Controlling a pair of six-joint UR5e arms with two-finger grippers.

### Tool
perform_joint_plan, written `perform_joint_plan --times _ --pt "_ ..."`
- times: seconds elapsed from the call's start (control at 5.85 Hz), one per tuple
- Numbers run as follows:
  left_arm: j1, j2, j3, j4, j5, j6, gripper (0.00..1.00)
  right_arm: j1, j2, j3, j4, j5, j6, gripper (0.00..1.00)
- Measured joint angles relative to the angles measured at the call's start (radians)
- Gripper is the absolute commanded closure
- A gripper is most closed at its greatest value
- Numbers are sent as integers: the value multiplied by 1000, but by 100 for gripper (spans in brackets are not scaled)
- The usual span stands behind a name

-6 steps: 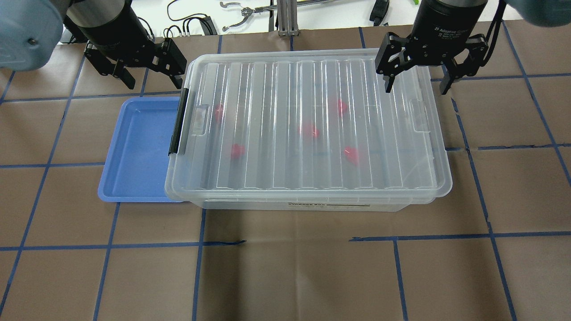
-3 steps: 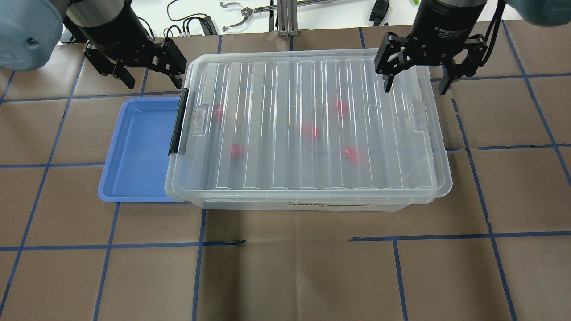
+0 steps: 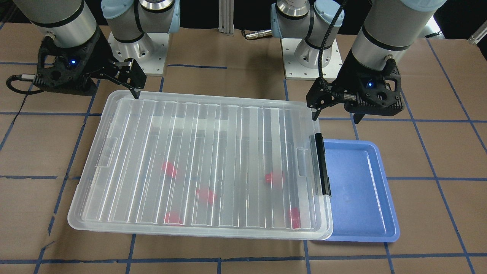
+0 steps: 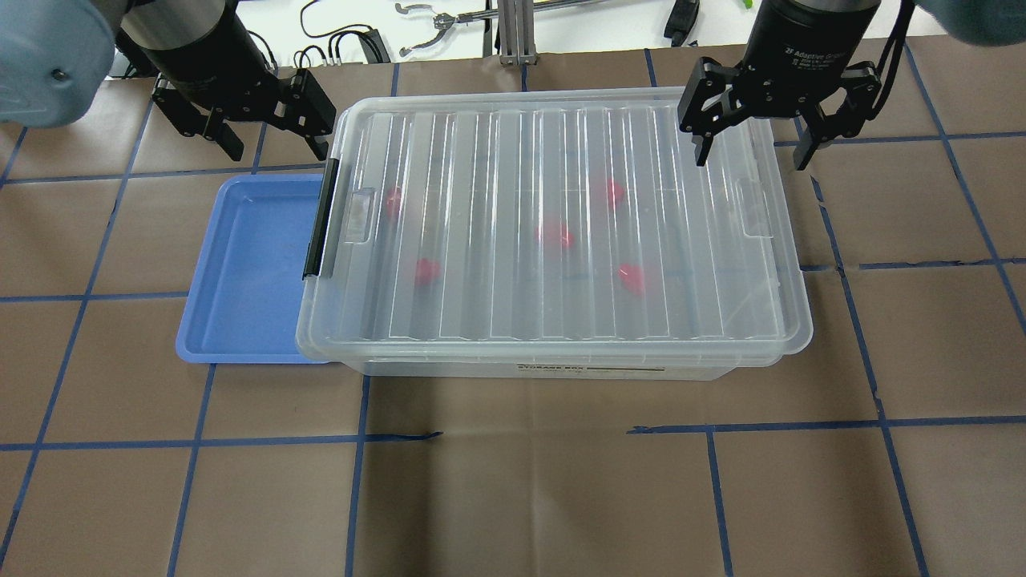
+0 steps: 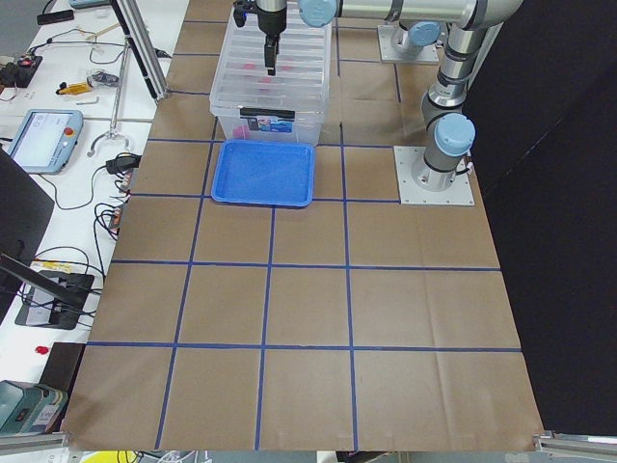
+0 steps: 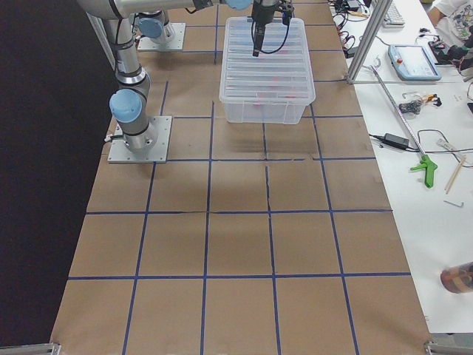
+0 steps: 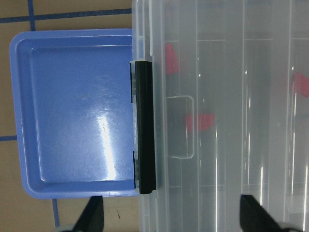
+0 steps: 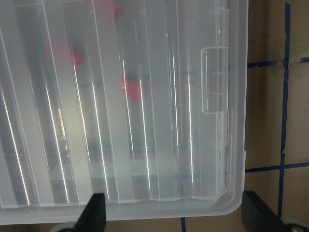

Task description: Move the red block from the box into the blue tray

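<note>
The box point(image 4: 553, 232), a clear bin, stands mid-table with its ribbed lid on and its black latch bar point(image 4: 322, 218) at the left end. Several red blocks point(image 4: 555, 235) show blurred through the lid. The blue tray point(image 4: 248, 272) lies empty against the box's left end, its right side under the lid's rim. My left gripper point(image 4: 276, 151) is open, above the tray's far edge and the box's far left corner. The left wrist view shows the tray point(image 7: 72, 106) and the latch point(image 7: 145, 125). My right gripper point(image 4: 752, 159) is open over the box's far right corner point(image 8: 231, 193).
Brown paper with a blue tape grid covers the table point(image 4: 513, 481). Cables and hand tools point(image 4: 433, 28) lie on the white bench beyond the far edge. The arm bases point(image 3: 140, 57) stand on the near side of the box.
My right gripper has not moved. The left gripper, box, tray and blocks have not moved.
</note>
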Motion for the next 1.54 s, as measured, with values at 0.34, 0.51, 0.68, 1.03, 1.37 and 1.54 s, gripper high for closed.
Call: perform_joint_plan --times 0.34,0.51,0.68,1.03,1.37,1.54 --pt "0 -1 0 1 0 -1 2 7 -28 24 -4 -1 5 0" --pt "0 -1 0 1 0 -1 2 8 -48 54 -12 0 4 0" --pt "0 -1 0 1 0 -1 2 8 -59 76 -28 0 1 0" --pt "0 0 0 1 0 -1 2 8 -58 89 -53 -1 -4 0" --pt "0 0 0 1 0 -2 2 8 -58 90 -57 4 -8 0" --pt "-1 -1 0 1 0 -2 2 8 -59 90 -59 5 -10 0"
